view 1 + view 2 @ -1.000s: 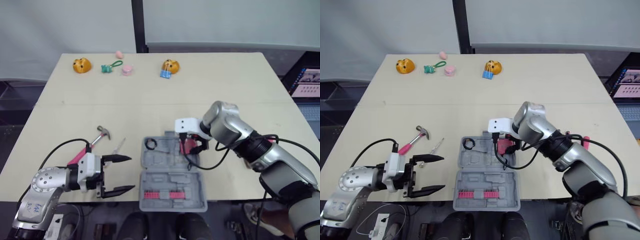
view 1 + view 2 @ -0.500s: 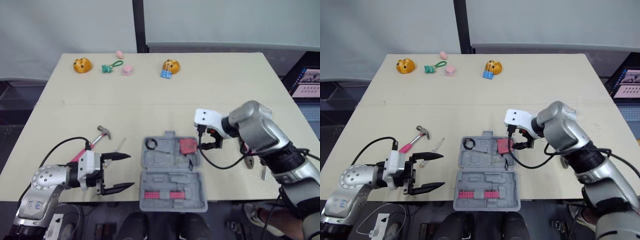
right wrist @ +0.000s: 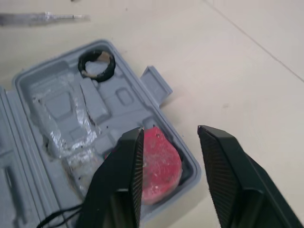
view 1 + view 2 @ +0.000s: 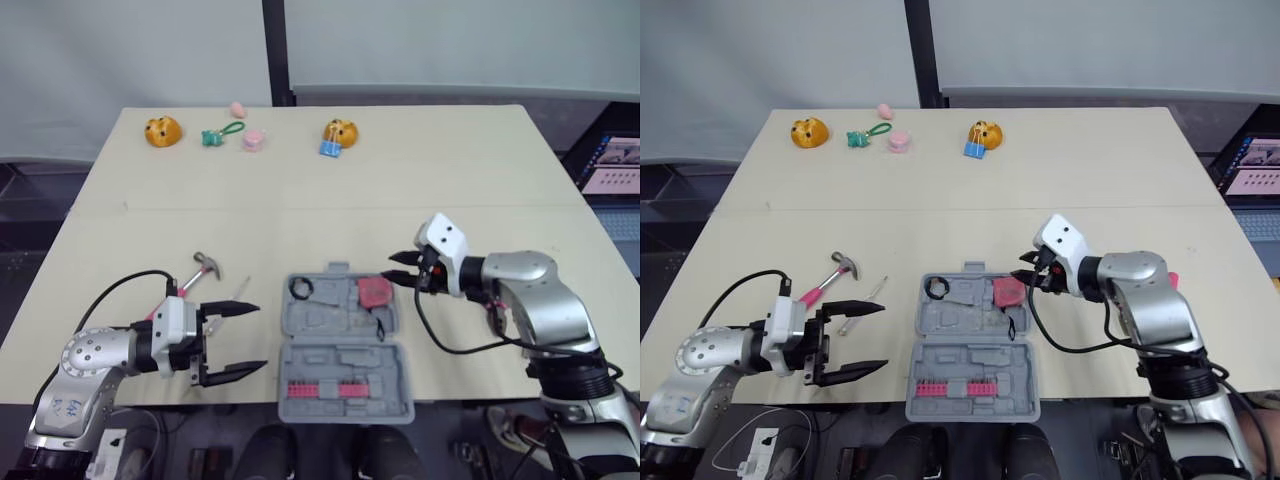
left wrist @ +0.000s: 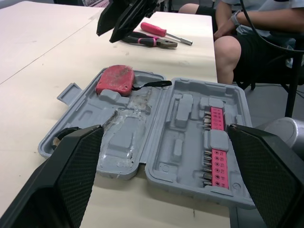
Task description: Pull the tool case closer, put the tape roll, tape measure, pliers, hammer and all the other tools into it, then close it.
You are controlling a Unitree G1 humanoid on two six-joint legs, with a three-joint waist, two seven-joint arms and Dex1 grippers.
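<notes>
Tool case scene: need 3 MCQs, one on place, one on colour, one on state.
1. Where is the tape measure?
A) in the right gripper
B) inside the tool case
C) beside the hammer

2. What colour is the hammer's handle?
A) pink
B) blue
C) yellow

3. What state is the left gripper in?
A) shut on the hammer
B) shut, empty
C) open, empty

Answers:
1 B: the tape measure lies in the right pocket of the case's far half, and the right gripper is closing beside it.
2 A: the handle shows pink below the metal head.
3 C: the fingers are spread with nothing between them.
</notes>
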